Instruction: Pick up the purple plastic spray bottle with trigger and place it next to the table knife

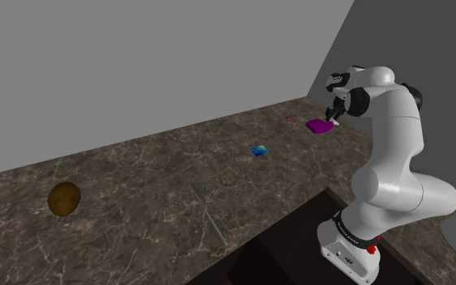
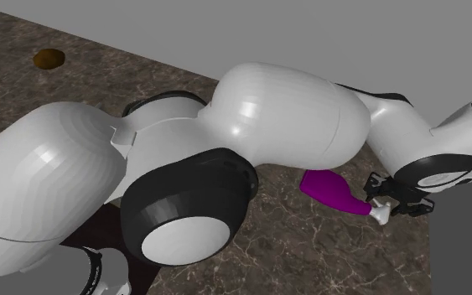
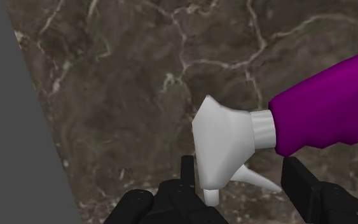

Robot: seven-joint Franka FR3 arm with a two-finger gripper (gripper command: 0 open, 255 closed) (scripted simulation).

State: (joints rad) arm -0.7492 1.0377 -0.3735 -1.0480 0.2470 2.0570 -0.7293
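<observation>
Currently underway: you are working the approach-and-grasp step, and the gripper is hovering low over the dark marbled counter at the bottle's head end.
Pincer: the 2 black fingers are standing spread with the white trigger head lying between them. 1 finger is showing a clear gap to the trigger's tip, so nothing is being pinched.
Spray bottle: the purple spray bottle is lying on its side on the counter, near the corner of the grey walls at the shoulder view's upper right. Its body is pointing away from the gripper.
Table knife: a thin grey sliver, which you can take as the table knife, is lying well apart from the bottle, toward the shoulder view's lower middle.
Bystanders: a small blue-green item is resting between the bottle and the knife. A brown rounded object is sitting far toward the shoulder view's left.
Done: judging from the layout, you are completing only the reach, and neither of the 2 task actions (pick, place) is looking finished.
Left: you are facing the finger closure, the lift, the carry across the counter past the blue-green item, and the set-down just beside the knife.
</observation>
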